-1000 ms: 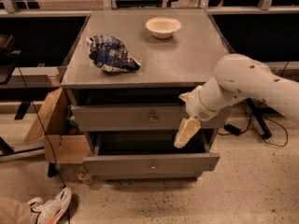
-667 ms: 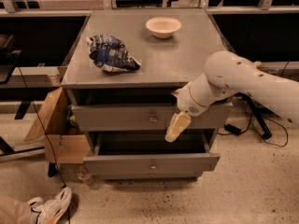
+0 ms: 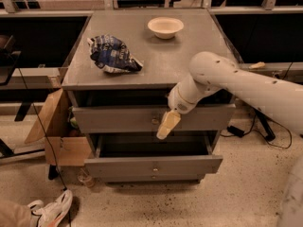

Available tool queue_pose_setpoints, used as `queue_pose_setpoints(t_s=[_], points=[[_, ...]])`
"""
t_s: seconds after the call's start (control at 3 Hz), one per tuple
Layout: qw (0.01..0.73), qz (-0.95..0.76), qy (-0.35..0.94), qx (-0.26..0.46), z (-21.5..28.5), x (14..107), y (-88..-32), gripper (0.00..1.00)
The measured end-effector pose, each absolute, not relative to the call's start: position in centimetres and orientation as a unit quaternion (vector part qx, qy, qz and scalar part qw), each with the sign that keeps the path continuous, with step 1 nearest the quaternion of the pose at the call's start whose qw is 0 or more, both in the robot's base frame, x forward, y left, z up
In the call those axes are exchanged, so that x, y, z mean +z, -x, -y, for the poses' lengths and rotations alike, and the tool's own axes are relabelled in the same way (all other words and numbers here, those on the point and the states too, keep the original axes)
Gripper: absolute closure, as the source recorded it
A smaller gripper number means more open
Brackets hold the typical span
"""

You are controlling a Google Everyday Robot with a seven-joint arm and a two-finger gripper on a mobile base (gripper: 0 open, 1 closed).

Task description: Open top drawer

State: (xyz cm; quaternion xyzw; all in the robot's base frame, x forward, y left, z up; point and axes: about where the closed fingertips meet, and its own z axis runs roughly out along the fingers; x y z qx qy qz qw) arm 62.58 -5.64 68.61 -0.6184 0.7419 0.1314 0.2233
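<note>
The grey cabinet (image 3: 142,72) stands in the middle of the camera view. Its top drawer (image 3: 113,119) has a wide grey front with a small round metal knob (image 3: 154,121) at centre. A dark gap shows above the front, under the cabinet top. My gripper (image 3: 164,128), pale yellow at the end of the white arm (image 3: 227,82), hangs in front of the drawer front, just right of and slightly below the knob. I cannot tell whether it touches the knob.
A lower drawer (image 3: 154,165) is pulled out below. A white bowl (image 3: 165,27) and a crumpled blue chip bag (image 3: 112,55) lie on the cabinet top. An open cardboard box (image 3: 57,131) stands at the left, a shoe (image 3: 52,209) lies on the floor, and cables (image 3: 258,126) run at the right.
My gripper and arm have moved left along the top drawer front, from its right part to just beside the centre knob. The drawers have not moved.
</note>
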Motion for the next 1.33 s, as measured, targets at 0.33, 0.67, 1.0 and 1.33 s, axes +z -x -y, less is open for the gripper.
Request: queue_pose_setpoints(t_s=[0.33,0.67,1.0,1.33], points=[[0.202,-0.758,0.604,0.141,6.7,66.2,-62.8,0.19],[0.203,-0.758,0.604,0.141,6.7,67.0,-62.8,0.50],[0.203,-0.758,0.604,0.141,6.7,67.5,-62.8,0.73],[0.200,-0.759,0.604,0.139,9.1,66.9,-60.5,0.85]])
